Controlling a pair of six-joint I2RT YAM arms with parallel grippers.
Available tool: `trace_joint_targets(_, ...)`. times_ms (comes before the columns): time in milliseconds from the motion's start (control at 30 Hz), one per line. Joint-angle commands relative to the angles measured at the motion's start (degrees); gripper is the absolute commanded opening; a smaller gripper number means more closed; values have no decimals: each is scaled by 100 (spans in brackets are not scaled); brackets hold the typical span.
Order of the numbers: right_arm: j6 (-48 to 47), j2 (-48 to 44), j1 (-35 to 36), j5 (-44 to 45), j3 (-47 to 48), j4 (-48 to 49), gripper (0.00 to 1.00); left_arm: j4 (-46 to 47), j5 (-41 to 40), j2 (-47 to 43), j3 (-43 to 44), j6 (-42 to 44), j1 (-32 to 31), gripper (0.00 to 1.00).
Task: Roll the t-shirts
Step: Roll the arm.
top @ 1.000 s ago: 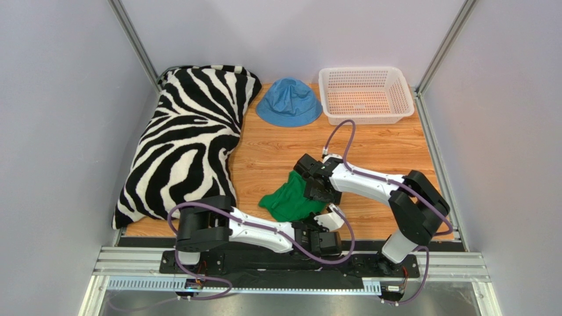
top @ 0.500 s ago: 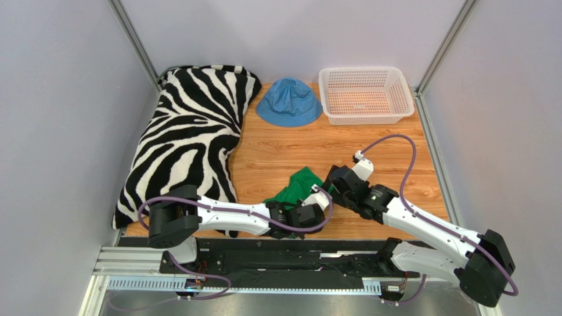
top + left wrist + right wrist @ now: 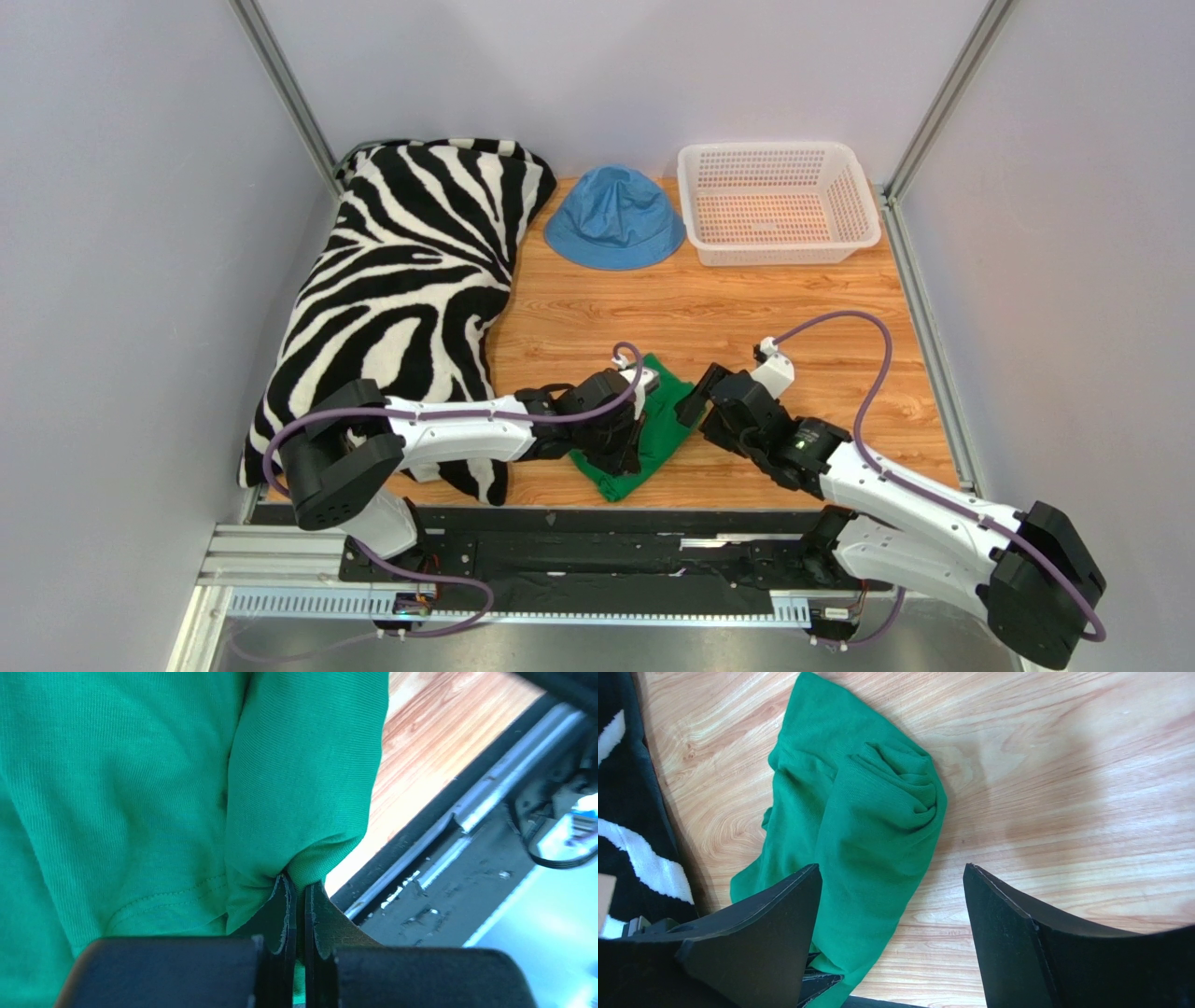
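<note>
Item: t-shirt (image 3: 662, 445), loosely bunched. My left gripper (image 3: 300, 903): clamped on its fold. My right gripper (image 3: 892, 871): wide apart, empty. Handling: pull taut, roll evenly.

One t-shirt (image 3: 878, 833) (green); one pillow (image 3: 393, 301); one hat (image 3: 615, 217); one basket (image 3: 769, 252).

The t-shirt (image 3: 140, 798) is fine-ribbed knit cloth, matt, with a stitched hem. The table (image 3: 786, 301) looks like smooth wood with clear grain and a faint sheen. Along its left edge the pillow (image 3: 400, 294) is soft, slightly fuzzy cloth. At the far edge the hat (image 3: 613, 217) is matt cloth, and in the far right corner the basket (image 3: 772, 247) is white perforated plastic. The right gripper (image 3: 891, 870) has matt black fingers (image 3: 1011, 931). The near-edge rail (image 3: 281, 553) is bare metal.
</note>
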Motion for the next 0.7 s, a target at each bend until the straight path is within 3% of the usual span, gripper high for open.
trace_joint_targets(0,87,233,2,-49,35,600,77,165,884,2,-314,-277,356,0)
trace_joint_targets(467,-115,1428,-7,188,474,969,77,666,1948,187,-560,-392,884,0)
trace_joint_targets(667,-106,1841,-42,294,668,1128,66,1043,2440,310,-727,-506,1130,0)
